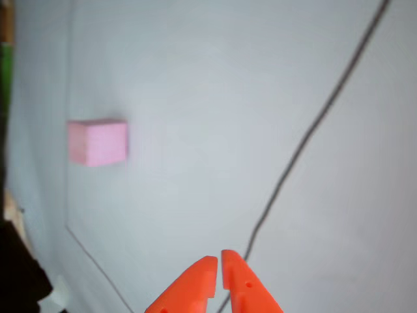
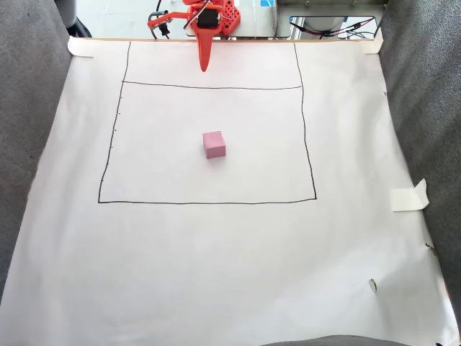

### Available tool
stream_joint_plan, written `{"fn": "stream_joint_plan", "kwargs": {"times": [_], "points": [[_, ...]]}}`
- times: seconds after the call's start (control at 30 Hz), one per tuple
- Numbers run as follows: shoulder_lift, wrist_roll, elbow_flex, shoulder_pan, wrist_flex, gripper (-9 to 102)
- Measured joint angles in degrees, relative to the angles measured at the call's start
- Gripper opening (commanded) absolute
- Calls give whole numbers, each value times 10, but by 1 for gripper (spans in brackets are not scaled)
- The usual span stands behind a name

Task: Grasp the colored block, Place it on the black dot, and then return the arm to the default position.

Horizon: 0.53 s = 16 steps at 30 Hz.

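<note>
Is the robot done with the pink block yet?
It's hard to tell. The pink block sits alone inside the drawn square, and the gripper is shut, empty and far away by the paper's top edge. No black dot is visible, so it may lie under the block or be unplaced.

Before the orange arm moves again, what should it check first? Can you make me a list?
1. Pale pink foam cube sits free on the white paper sheet, inside the drawn black rectangle: ok.
2. Nothing crowds the cube: ok.
3. Orange two-finger end effector holds nothing: ok.
4. End effector open wide enough for the cube: not ok; the fingers are nearly together.
5. End effector over the cube: not ok; in the fixed view it is back at the paper's far edge.
6. Black dot to put the cube on: cannot tell where it is.
</note>
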Motion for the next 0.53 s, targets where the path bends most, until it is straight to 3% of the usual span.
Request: {"fn": "stream_joint_plan", "kwargs": {"times": [0.53], "points": [[0, 14, 0, -4, 20, 0]]}}
